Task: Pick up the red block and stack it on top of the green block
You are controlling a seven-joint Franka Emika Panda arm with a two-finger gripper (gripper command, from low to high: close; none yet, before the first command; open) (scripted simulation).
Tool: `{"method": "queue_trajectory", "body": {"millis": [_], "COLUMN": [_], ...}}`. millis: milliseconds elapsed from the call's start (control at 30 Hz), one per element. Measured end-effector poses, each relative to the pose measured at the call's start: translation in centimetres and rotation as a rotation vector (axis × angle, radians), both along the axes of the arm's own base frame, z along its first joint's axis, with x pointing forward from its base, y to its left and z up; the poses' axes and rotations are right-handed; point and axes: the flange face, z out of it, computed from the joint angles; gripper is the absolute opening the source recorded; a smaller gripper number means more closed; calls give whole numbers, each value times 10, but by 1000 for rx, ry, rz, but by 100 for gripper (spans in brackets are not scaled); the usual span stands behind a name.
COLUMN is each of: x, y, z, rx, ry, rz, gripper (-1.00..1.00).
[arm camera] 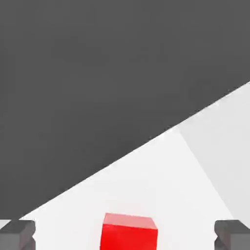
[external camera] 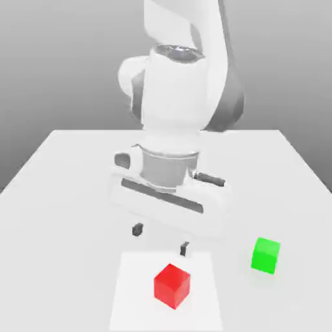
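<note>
Grey, featureless backdrop behind a plain white table (external camera: 58,168), and we're looking at the white Franka arm (external camera: 178,84) leaning down over it; its two-finger gripper (external camera: 161,238) hangs above the tabletop with the dark fingertips (external camera: 137,229) spread wide, nothing between them; in the exterior view the small bright red cube (external camera: 172,285) sits on a slightly brighter white square patch (external camera: 130,292) of the table, just in front of and below the gripper, a touch toward the exterior view's right of its midline, and clear of both fingertips; the small bright green cube (external camera: 266,255) rests on the table off to the exterior view's right of the red block, apart from it and outside the open fingers; over to the hand view now, the red block (arm camera: 129,232) shows between the two grey finger pads (arm camera: 17,234), roughly centred, with white table visible on either side of it; both cubes sit flat and upright.
</note>
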Motion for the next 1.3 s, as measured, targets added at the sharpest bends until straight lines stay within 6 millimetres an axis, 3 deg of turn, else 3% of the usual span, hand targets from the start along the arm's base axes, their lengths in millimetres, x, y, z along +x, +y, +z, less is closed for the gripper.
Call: {"method": "queue_trajectory", "body": {"millis": [267, 300, 533, 767, 833, 900, 1100, 1167, 1300], "x": [-10, -11, -11, -10, -15, -26, -81, -103, -107], "y": [5, 5, 5, 5, 31, 76, 181, 205, 212], "z": [-78, -86, -88, -34, -22, -13, 6, 10, -2], "rx": [38, 37, 37, 37, 37, 37, 36, 35, 31], "ry": [37, 39, 37, 37, 38, 39, 41, 41, 35], "rz": [-42, -41, -41, -41, -23, 17, 74, 77, 65], "gripper": [0, -100, -100, -100, -100, -100, -100, -100, -100]}}
